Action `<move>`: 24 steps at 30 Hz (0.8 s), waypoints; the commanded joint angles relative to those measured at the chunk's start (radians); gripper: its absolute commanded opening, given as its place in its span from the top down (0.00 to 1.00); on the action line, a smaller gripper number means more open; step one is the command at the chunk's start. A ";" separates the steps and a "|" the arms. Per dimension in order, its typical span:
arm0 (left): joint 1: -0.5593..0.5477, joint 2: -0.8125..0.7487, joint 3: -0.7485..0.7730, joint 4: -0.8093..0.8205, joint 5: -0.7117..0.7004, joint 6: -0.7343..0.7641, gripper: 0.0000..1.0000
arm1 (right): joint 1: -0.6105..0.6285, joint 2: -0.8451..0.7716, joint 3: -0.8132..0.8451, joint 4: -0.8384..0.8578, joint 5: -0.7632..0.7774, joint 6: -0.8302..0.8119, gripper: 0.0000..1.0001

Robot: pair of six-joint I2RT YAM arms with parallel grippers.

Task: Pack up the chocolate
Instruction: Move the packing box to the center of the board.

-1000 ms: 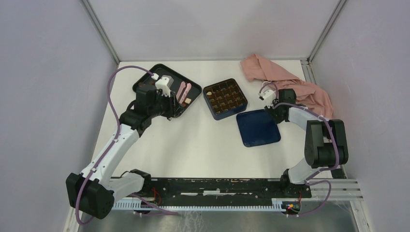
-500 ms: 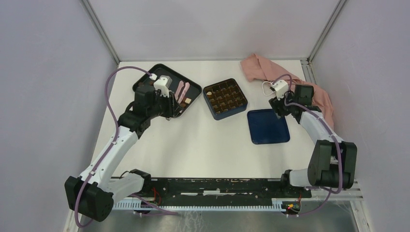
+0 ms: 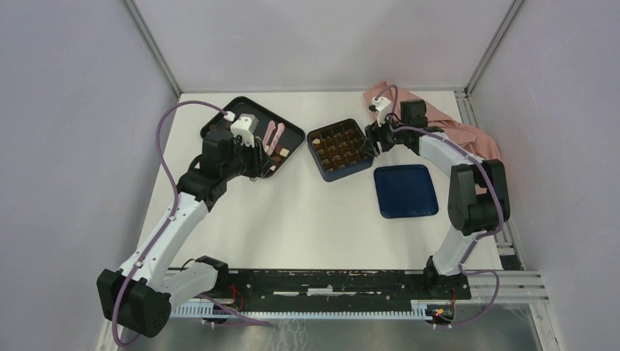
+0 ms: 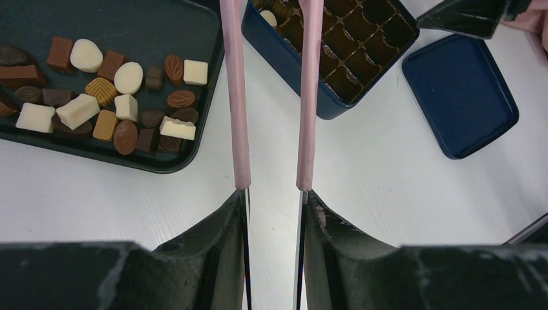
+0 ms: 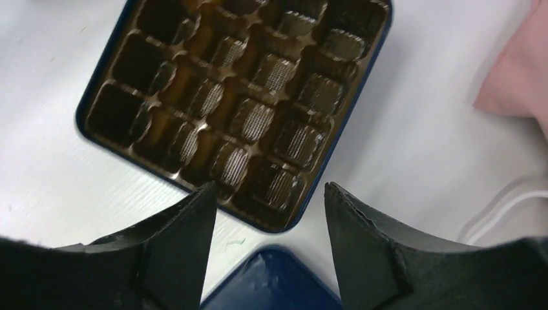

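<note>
Several chocolate pieces [image 4: 123, 97], dark, light brown and cream, lie in the black tray [image 4: 129, 26] at the back left, also in the top view [image 3: 280, 152]. The dark blue grid box [image 3: 340, 148] holds one cream piece [image 4: 268, 17]; its other compartments look empty [image 5: 245, 123]. My left gripper [image 3: 276, 137] holds long pink-tipped tongs [image 4: 236, 97]. It is closed on them, hovering between tray and box [image 4: 271, 13]. My right gripper [image 3: 371, 139] is open and empty above the box's right corner [image 5: 268, 190].
The blue lid [image 3: 406, 190] lies flat to the right of the box, also in the wrist views [image 4: 460, 93] [image 5: 271, 284]. A pink cloth [image 3: 446, 124] is bunched at the back right. Enclosure walls stand on three sides.
My right arm has swung left from the lid and cloth to the box's right side. The lid shifted slightly right a second ago. My left arm has barely moved.
</note>
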 commanded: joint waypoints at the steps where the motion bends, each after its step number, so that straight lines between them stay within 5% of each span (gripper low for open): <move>1: 0.006 -0.020 0.002 0.049 -0.022 0.059 0.61 | 0.019 0.087 0.139 0.003 0.155 0.122 0.33; 12: 0.005 -0.015 0.004 0.048 -0.014 0.059 0.61 | 0.041 0.248 0.295 -0.095 0.233 0.113 0.50; 24: 0.005 -0.012 0.004 0.046 -0.013 0.059 0.61 | 0.059 0.201 0.211 -0.125 0.237 0.089 0.73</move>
